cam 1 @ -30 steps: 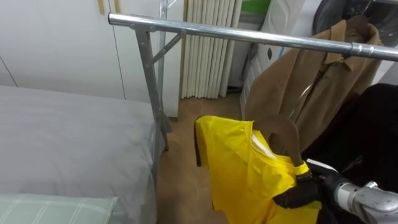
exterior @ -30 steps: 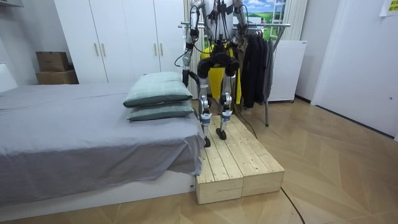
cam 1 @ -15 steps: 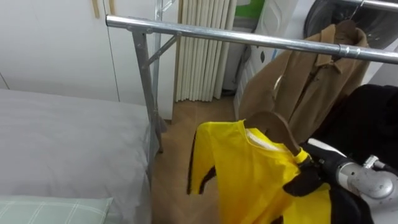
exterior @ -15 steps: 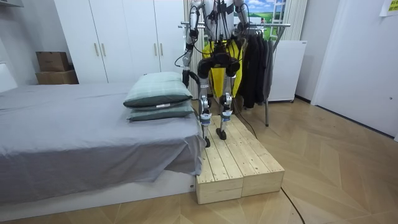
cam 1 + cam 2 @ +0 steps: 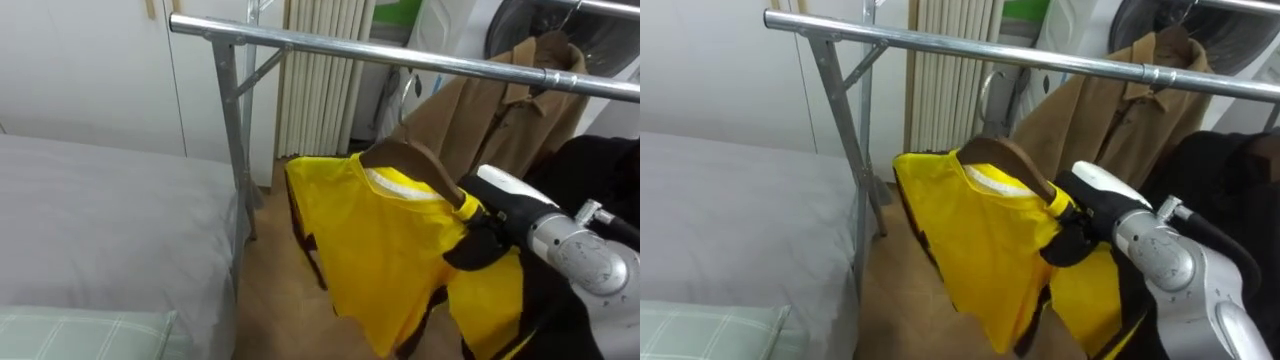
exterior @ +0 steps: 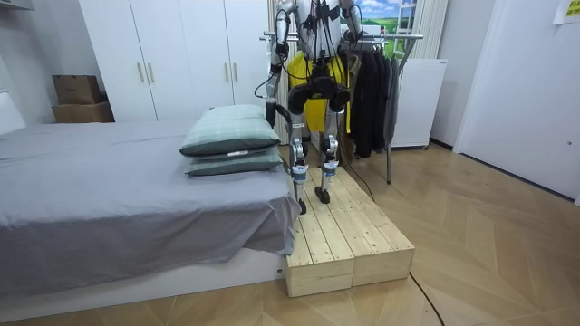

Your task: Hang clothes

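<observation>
A yellow shirt (image 5: 380,245) hangs on a brown wooden hanger (image 5: 410,160), lifted below the metal clothes rail (image 5: 400,57). My right hand (image 5: 478,243) comes in from the right, its dark fingers curled round the hanger's right shoulder and the yellow cloth there. The hanger's metal hook (image 5: 987,95) stands just under the rail (image 5: 990,45), apart from it. In the room view I stand on a wooden platform (image 6: 349,231) facing the rack, and my left hand (image 6: 270,110) hangs low beside the bed.
A tan coat (image 5: 500,120) hangs on a second rail farther back, and a black garment (image 5: 600,170) hangs at the right. The rack's slanted post (image 5: 232,130) stands left of the shirt. A grey bed (image 5: 100,230) with green pillows (image 6: 231,136) lies to the left.
My right hand has carried the shirt and hanger up and to the left, closer to the rail. The shirt now swings out more to the left.
</observation>
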Robot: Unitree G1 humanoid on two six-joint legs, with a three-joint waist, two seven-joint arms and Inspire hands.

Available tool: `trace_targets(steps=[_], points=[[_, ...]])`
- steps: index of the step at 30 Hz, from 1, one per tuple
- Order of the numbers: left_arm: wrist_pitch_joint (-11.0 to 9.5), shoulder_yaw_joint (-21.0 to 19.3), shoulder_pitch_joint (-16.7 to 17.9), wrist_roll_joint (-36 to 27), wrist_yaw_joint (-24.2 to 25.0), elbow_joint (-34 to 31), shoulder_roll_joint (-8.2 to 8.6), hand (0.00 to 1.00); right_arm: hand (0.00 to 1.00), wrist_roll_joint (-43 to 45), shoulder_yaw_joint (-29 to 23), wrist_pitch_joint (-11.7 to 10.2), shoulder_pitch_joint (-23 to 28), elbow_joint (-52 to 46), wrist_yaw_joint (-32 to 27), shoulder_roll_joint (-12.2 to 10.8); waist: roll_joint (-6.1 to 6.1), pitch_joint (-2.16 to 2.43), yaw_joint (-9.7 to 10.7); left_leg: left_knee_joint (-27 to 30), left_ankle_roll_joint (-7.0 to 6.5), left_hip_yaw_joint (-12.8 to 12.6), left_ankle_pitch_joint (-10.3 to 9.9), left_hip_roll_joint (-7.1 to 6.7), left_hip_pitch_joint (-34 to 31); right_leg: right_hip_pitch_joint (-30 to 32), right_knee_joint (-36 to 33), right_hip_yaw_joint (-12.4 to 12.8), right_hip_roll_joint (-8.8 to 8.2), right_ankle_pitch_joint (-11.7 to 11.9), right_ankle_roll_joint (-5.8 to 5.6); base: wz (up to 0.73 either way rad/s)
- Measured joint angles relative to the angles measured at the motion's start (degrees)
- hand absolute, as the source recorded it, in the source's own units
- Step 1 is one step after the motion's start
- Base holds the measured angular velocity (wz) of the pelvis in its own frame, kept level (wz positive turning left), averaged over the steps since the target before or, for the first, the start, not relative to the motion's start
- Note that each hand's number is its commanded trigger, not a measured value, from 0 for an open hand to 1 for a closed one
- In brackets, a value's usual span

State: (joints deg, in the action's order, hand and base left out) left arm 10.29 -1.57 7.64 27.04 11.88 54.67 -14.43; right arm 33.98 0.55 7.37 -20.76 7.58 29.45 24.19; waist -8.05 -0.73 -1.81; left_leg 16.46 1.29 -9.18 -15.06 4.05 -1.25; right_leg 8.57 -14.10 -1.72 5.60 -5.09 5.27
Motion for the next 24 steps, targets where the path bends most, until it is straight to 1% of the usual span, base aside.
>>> trace_targets(steps=[4,10,13,22,24], points=[[-0.04,0.07,0.01,-0.03,0.01,0.01,-0.13,0.00,1.00,-0.86,0.00,0.00,-0.89,0.00,0.09,0.71,-0.15,-0.03,0.00,-0.18,0.00,-0.02,0.00,-0.01,0.00,-0.03,0.25,0.07,0.02,0.01,0.00,0.00],[-0.04,0.67,0.06,-0.28,0.39,-0.41,-0.43,0.00,1.00,-2.24,0.00,0.05,-0.99,0.01,1.67,0.72,-0.36,-0.03,-0.06,-0.27,0.00,-0.01,0.00,-0.03,-0.11,0.00,0.44,0.03,0.03,0.00,-0.01,0.00],[-0.04,0.69,0.31,-0.12,1.35,-1.11,-0.64,0.00,1.00,-2.89,-0.01,0.05,-0.99,0.02,2.03,0.72,-0.44,-0.01,-0.08,-0.27,0.00,0.00,0.00,-0.02,-0.11,-0.02,0.45,-0.02,0.03,0.00,-0.01,0.00],[-0.05,1.20,0.38,0.02,1.48,-1.19,-0.75,0.00,1.00,-7.02,-0.02,-0.01,-0.99,0.97,2.65,0.80,-0.57,-0.04,-0.16,-0.26,0.00,0.19,0.00,-0.03,0.41,-0.64,0.53,-0.13,-0.04,0.00,-0.01,0.00],[-0.05,1.47,0.36,0.02,1.48,-1.19,-0.75,0.00,1.00,-8.91,-0.01,-0.05,-1.04,2.57,3.04,0.80,-0.53,-0.06,-0.24,-0.27,0.00,0.33,0.00,-0.04,0.56,-0.79,0.50,-0.23,-0.07,0.00,-0.01,0.00]])
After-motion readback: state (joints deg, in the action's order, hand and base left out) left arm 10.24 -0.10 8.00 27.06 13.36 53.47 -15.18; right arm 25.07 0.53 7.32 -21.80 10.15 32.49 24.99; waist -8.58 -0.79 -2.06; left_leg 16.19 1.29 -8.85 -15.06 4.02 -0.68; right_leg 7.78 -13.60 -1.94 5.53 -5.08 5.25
